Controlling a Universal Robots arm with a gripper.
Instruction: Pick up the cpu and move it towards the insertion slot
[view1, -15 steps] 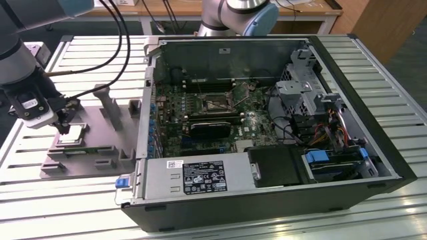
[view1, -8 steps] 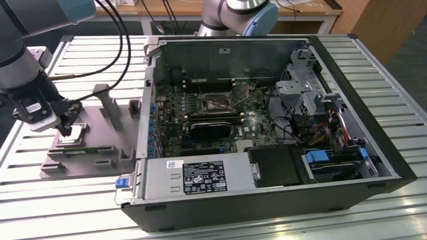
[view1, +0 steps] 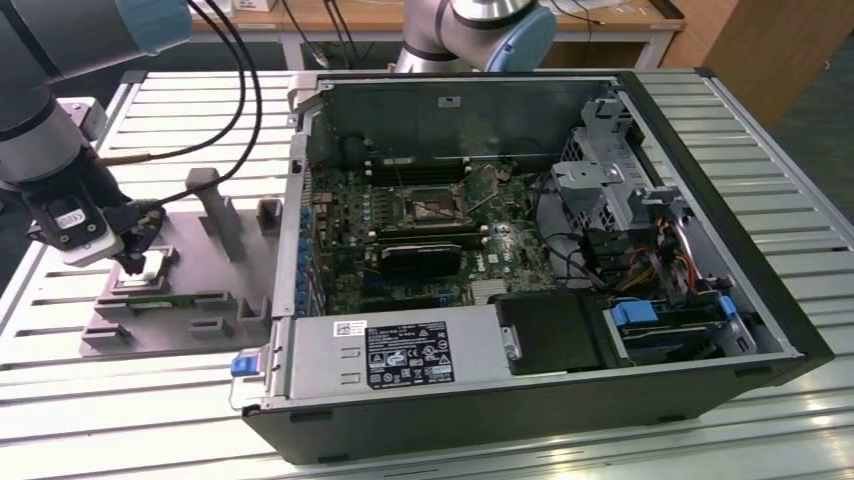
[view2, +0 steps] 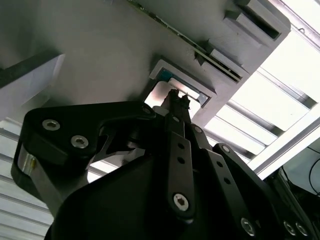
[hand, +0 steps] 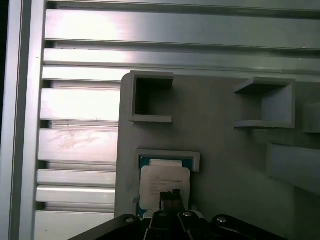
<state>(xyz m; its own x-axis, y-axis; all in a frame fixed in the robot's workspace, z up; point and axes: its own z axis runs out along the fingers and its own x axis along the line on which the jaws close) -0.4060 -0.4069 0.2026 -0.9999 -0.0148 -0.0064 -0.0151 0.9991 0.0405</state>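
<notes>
The cpu lies flat in a grey holder near the bench edge at the exterior view's left. The gripper, its fingers drawn together, stands directly over the cpu, tips at its top face.

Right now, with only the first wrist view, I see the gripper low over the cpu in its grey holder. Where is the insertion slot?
Observer: In the exterior view, the insertion slot sits on the motherboard inside the open computer case, toward that view's right of the gripper.
Operator: Does anything stand between them?
Observer: Yes, the case's side wall rises between the grey fixture and the motherboard.
Operator: What else is on the fixture?
Observer: A long green memory stick lies on it close to the cpu.
</notes>
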